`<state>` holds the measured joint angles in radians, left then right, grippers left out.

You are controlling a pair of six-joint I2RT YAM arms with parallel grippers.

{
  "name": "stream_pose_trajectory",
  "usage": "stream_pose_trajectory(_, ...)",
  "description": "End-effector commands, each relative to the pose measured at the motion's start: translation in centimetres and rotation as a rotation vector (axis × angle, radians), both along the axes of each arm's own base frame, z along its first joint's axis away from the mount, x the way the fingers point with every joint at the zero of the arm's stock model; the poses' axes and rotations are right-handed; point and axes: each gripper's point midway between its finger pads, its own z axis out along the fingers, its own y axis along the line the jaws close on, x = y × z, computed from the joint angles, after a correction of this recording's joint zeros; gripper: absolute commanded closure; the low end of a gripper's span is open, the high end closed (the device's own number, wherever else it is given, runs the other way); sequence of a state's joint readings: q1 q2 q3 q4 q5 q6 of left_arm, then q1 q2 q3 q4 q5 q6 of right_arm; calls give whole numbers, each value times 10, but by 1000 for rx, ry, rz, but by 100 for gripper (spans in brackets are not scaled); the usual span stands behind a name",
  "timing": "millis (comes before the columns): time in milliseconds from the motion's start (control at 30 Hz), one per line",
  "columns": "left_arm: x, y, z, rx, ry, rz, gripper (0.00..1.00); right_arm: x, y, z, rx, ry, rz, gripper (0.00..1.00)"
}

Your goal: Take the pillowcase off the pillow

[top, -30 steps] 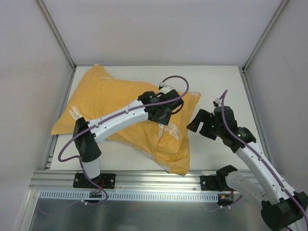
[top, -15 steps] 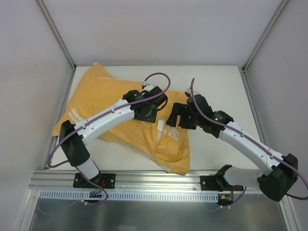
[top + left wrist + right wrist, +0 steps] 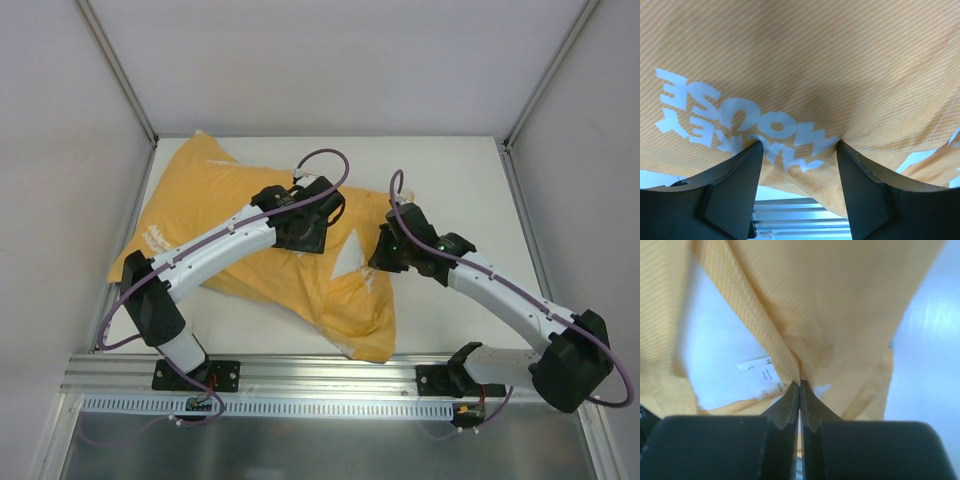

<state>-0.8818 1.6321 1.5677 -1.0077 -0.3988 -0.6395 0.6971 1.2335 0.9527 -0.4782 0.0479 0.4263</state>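
Bright, even light from overhead fills the top view, and the white tabletop (image 3: 450, 170) carries only faint, soft-edged shadows. In the left wrist view a dim patch darkens the pillowcase (image 3: 815, 100) just above the left end effector (image 3: 799, 145). The right wrist view is blurred up close, its right edge washed pale.

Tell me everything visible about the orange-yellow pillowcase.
The orange-yellow fabric pillowcase is thin and finely striped, with white "MICKEY MOUSE" lettering. It lies wrinkled across the white table, filled by the plain white pillow, which shows at its gaping opening. The right end effector is shut on the opening's hem; the left end effector, jaws apart, presses on the lettered side.
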Motion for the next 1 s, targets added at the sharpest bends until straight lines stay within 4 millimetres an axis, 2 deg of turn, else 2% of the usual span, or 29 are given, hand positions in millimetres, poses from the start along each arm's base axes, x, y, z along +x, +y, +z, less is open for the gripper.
stream_pose_trajectory(0, -6, 5, 8, -19, 8, -12, 39, 2, -40, -4, -18, -19, -107, 99)
stream_pose_trajectory(33, -5, 4, 11, -28, 4, -13, 39, 3, -51, 2, 5, -37, -141, 99)
stream_pose_trajectory(67, -5, 2, 13, -34, 2, -27, 39, 0, -57, -5, 3, -28, -154, 99)
stream_pose_trajectory(167, -16, -27, 34, -71, -33, -128, 33, -2, -65, 2, 27, -56, -179, 99)
stream_pose_trajectory(200, -15, -41, 50, -107, -64, -157, 30, -3, -65, 5, 34, -64, -182, 99)
stream_pose_trajectory(233, -16, -50, 50, -100, -68, -182, 25, -3, -66, 7, 41, -73, -185, 99)
stream_pose_trajectory(267, -18, -59, 54, -108, -72, -203, 13, -3, -65, 9, 50, -79, -189, 99)
stream_pose_trajectory(300, -18, -72, 59, -121, -80, -226, 9, -3, -66, 10, 53, -81, -197, 99)
stream_pose_trajectory(367, -16, -78, 57, -112, -85, -231, 5, -4, -65, 14, 76, -90, -204, 99)
stream_pose_trajectory(467, -10, -89, 45, -87, -69, -242, 5, -7, -62, 18, 127, -102, -208, 99)
stream_pose_trajectory(567, -3, -102, 31, -48, -53, -263, 8, -10, -63, 14, 142, -94, -223, 99)
stream_pose_trajectory(667, 9, -96, 20, 24, -82, -234, 12, -13, -65, 10, 145, -87, -232, 99)
stream_pose_trajectory(767, 20, -88, 3, 87, -69, -210, 27, -15, -68, 8, 146, -93, -243, 99)
stream_pose_trajectory(800, 23, -87, -3, 103, -58, -203, 34, -16, -69, 7, 146, -95, -244, 99)
stream_pose_trajectory(833, 26, -83, -6, 116, -53, -191, 46, -17, -69, 6, 142, -90, -243, 99)
stream_pose_trajectory(867, 31, -76, -7, 128, -56, -169, 52, -17, -71, 5, 139, -91, -248, 99)
stream_pose_trajectory(967, 38, -62, 2, 116, -61, -119, 62, -20, -75, 0, 123, -85, -252, 99)
